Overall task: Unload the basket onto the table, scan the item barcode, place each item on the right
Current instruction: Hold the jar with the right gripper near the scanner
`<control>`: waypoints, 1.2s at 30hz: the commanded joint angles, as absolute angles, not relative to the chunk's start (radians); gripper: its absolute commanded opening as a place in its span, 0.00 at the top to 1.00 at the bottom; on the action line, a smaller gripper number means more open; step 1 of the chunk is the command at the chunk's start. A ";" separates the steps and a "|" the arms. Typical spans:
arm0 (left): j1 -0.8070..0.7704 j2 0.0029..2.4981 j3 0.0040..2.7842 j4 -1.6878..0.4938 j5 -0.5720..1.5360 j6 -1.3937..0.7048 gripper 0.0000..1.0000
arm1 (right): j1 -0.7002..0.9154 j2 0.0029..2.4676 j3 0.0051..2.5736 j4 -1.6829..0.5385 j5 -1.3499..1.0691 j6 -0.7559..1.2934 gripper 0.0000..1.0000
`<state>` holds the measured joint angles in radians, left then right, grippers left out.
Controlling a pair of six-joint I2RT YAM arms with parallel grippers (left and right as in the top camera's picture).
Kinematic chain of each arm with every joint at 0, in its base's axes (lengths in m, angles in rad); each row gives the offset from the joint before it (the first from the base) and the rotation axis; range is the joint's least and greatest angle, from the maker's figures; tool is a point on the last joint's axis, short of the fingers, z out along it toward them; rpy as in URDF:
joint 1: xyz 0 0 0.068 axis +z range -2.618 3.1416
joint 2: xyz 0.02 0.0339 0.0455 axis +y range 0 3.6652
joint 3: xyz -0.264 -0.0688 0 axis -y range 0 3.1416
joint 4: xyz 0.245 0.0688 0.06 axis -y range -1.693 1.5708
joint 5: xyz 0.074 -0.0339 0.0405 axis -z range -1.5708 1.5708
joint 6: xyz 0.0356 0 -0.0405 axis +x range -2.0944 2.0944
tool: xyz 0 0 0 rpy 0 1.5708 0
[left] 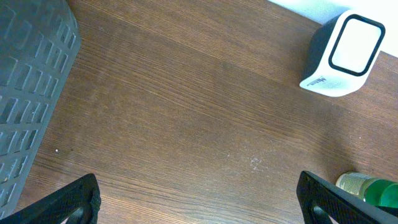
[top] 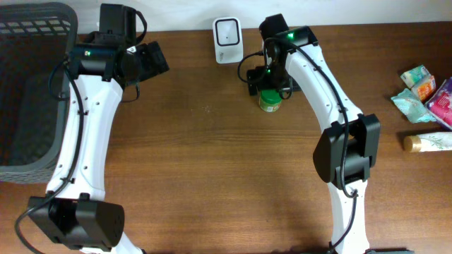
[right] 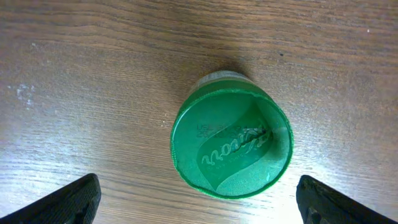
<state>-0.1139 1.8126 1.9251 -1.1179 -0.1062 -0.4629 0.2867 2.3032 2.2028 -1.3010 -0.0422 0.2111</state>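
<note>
Right gripper (right: 199,202) stood wide apart and clamped nothing. The jar (right: 231,144) stood upright directly under it, between the fingers, with a gap on both sides and no contact seen. The jar sat closer to one finger; the other side had more room.

The green lid had raised script across it, too stylised to read. There was fainter small print beside the script, also unreadable. No barcode showed from above.

The scanner (top: 227,40) stood just beyond the right gripper, toward the left arm's side, near the jar but apart from it. The table's (top: 212,162) far edge ran right behind the scanner. There was open wood on the near side of the right gripper. Well out to its outer side lay some packets (top: 424,88) and a tube (top: 427,142), near the table edge.

Left gripper (left: 199,202) also stood apart with nothing between the fingers, bare wood below. The basket (left: 28,93) wall was close on its outer side. The scanner was ahead of it and inward, with small lettering on the base that was not legible. The jar was well past its inner fingertip.
</note>
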 commanded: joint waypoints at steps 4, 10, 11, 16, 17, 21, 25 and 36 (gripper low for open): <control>-0.115 1.819 1.917 -1.118 -0.117 -0.443 0.01 | 0.279 2.297 2.202 -1.294 0.060 0.307 0.01; -0.115 1.819 1.917 -1.119 -0.117 -0.443 0.01 | 0.279 2.297 2.163 -1.264 0.057 0.305 0.01; -0.115 1.819 1.917 -1.119 -0.117 -0.443 0.01 | 0.279 2.297 2.160 -1.262 0.057 0.305 0.01; -0.115 1.819 1.917 -1.119 -0.117 -0.443 0.01 | 0.279 2.297 2.158 -1.258 0.057 0.305 0.01; -0.115 1.819 1.917 -1.119 -0.117 -0.443 0.01 | 0.279 2.297 2.158 -1.257 0.057 0.305 0.01; -0.115 1.819 1.917 -1.119 -0.117 -0.443 0.01 | 0.279 2.297 2.158 -1.252 0.057 0.305 0.01; -0.115 1.819 1.917 -1.119 -0.117 -0.443 0.01 | 0.279 2.297 2.158 -1.244 0.057 0.305 0.01; -0.115 1.819 1.917 -1.120 -0.117 -0.443 0.01 | 0.279 2.297 2.158 -1.218 0.057 0.305 0.01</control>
